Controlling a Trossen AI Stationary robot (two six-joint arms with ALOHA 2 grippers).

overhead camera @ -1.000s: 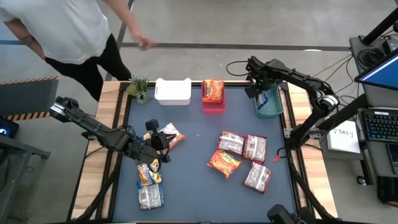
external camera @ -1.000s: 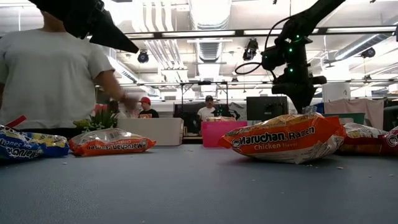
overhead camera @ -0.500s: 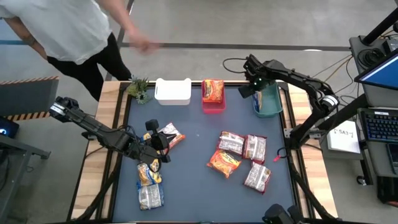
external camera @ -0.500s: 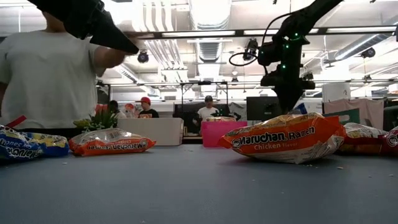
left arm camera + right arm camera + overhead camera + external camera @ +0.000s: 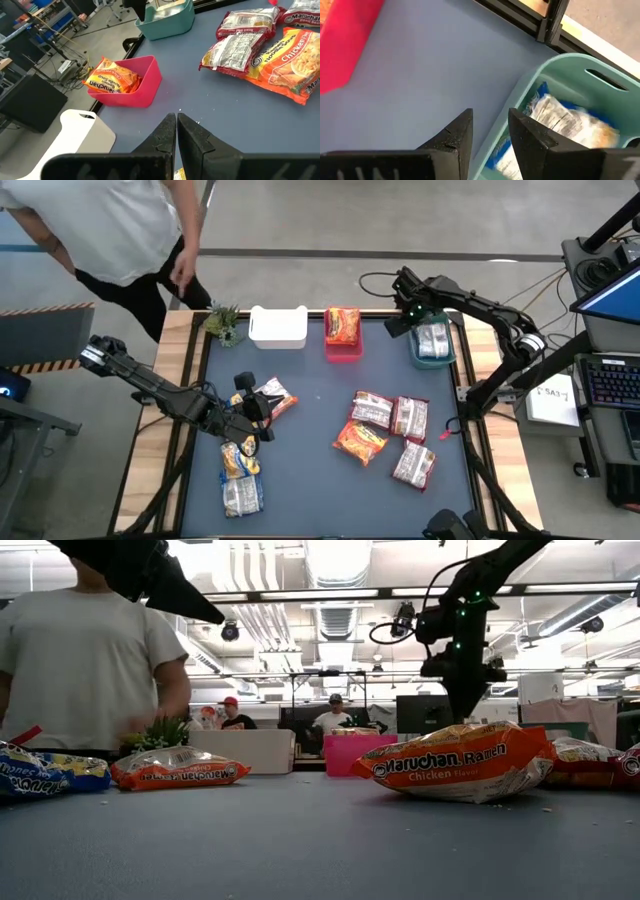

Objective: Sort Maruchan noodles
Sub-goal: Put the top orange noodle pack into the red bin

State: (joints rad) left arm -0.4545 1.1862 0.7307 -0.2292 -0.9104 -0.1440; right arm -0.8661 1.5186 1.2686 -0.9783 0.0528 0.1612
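Maruchan noodle packets lie flat on the blue table: several at the right, one orange-white beside my left gripper, and two near the front left. An orange packet lies in the pink bin. A blue-and-silver packet lies in the teal bin. My right gripper hovers open over that bin's left rim, pointing steeply down, with nothing between its fingers. My left gripper is shut and hangs above the table's left half, clear of the packets.
A white bin and a small green plant stand at the far left edge. A person in a white shirt stands behind the far left corner. Bare table lies between the two packet groups.
My right gripper has shifted a little from over the teal bin toward the pink bin and tipped more steeply down. The packet now shows uncovered in the teal bin. The person's hand has dropped from over the floor behind the table toward their side.
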